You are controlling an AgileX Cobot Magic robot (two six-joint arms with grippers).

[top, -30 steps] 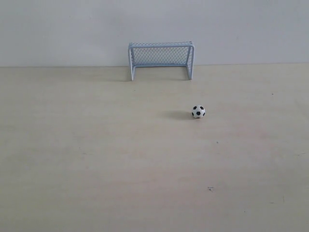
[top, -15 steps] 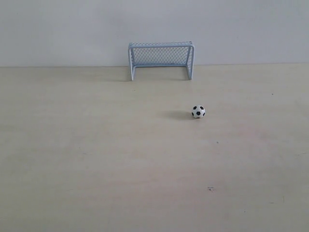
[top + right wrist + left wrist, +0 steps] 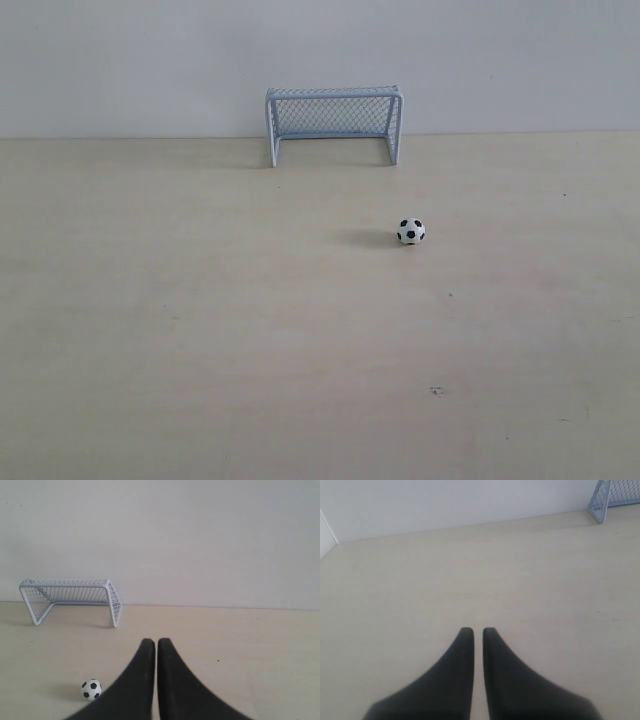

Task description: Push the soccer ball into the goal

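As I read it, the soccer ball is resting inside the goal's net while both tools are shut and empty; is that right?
Not quite. The soccer ball is not inside the goal; the exterior view shows it lying out in front, near the line of the right post. The rest holds: the left tool and the right tool are shut and empty.

Pale table [image 3: 200, 330], maybe wood — goal [image 3: 333, 115], ball [image 3: 411, 231]

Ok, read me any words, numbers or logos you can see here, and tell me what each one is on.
None: no word, number or logo shows in any view.
The soccer ball carries only black patches, the goal is plain frame and mesh, and the table and wall bear no writing.
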